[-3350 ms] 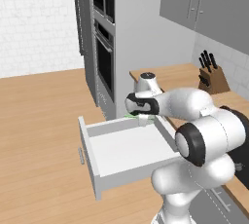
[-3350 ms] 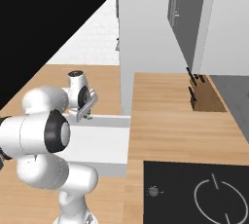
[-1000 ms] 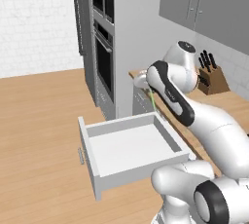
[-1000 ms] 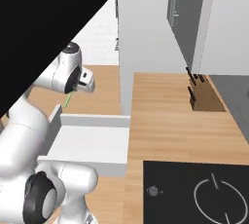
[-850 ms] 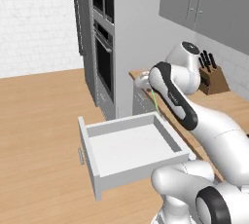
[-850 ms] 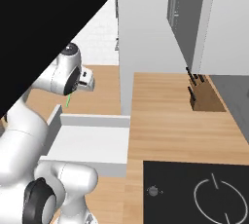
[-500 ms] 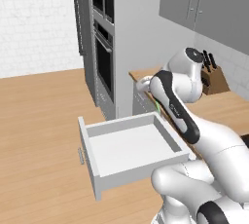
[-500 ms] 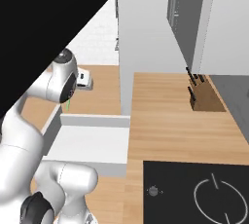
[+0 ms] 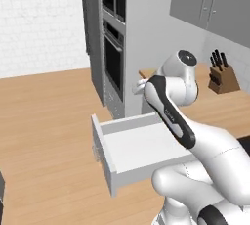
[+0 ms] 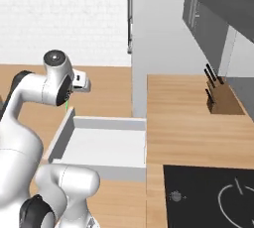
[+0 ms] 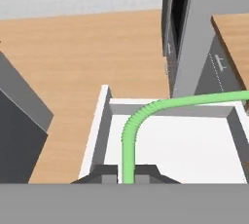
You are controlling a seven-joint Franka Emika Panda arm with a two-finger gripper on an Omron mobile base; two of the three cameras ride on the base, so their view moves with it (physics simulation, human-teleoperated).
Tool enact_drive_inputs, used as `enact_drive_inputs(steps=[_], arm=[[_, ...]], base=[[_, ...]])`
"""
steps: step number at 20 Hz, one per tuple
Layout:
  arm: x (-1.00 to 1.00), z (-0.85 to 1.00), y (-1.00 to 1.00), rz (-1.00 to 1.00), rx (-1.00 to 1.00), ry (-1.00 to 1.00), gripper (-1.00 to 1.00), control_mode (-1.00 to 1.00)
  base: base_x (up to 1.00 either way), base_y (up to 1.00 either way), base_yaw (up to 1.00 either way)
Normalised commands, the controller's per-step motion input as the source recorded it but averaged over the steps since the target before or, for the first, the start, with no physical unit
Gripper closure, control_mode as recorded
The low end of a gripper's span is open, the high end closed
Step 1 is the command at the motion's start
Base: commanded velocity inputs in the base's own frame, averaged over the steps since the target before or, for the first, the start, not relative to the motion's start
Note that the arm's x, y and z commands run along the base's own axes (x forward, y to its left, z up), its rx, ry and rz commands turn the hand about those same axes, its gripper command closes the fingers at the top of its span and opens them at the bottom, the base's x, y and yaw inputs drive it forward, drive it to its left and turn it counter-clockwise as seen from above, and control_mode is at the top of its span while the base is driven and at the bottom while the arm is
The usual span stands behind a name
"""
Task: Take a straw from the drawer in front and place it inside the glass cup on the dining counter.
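A rendered kitchen with a pale wood floor (image 9: 44,116), a white brick back wall (image 9: 41,21) and a tall grey oven column (image 9: 119,48); a wooden counter (image 10: 183,118) runs along the right and carries a knife block (image 10: 218,98), with a black cooktop (image 10: 208,195) at its near end. In front of the oven column the light-grey drawer (image 9: 141,148) stands pulled fully out, its white inside bare. Above it the white arm is raised and folded back on itself, elbow high, the wrist turned to the left so that the hand looks down over the open drawer from above. The pincer (image 11: 127,172) is closed on the straw (image 11: 146,121), its two dark tips pressed against the stem on either side. In the hand view, the thin green straw rises from between the tips, bends at its ribbed section and then runs long and nearly level off to the right edge of the picture, held clear above the drawer. In the right base view a short green sliver (image 10: 66,104) of it pokes down below the hand, above the drawer's left wall.
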Motion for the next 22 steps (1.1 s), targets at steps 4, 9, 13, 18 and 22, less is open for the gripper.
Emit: enact_drive_inputs(steps=[4,9,13,18,22], arm=[[0.0,0.0,0.0,0.0,0.0,0.0,1.0,1.0],[0.0,0.0,0.0,0.0,0.0,0.0,1.0,1.0],[0.0,0.0,0.0,0.0,0.0,0.0,1.0,1.0],[0.0,0.0,0.0,0.0,0.0,0.0,1.0,1.0],[0.0,0.0,0.0,0.0,0.0,0.0,1.0,1.0]], base=[[0.0,1.0,0.08],[0.01,1.0,0.09],[0.44,0.94,0.02],[0.85,0.74,0.0],[0.97,0.33,0.0]])
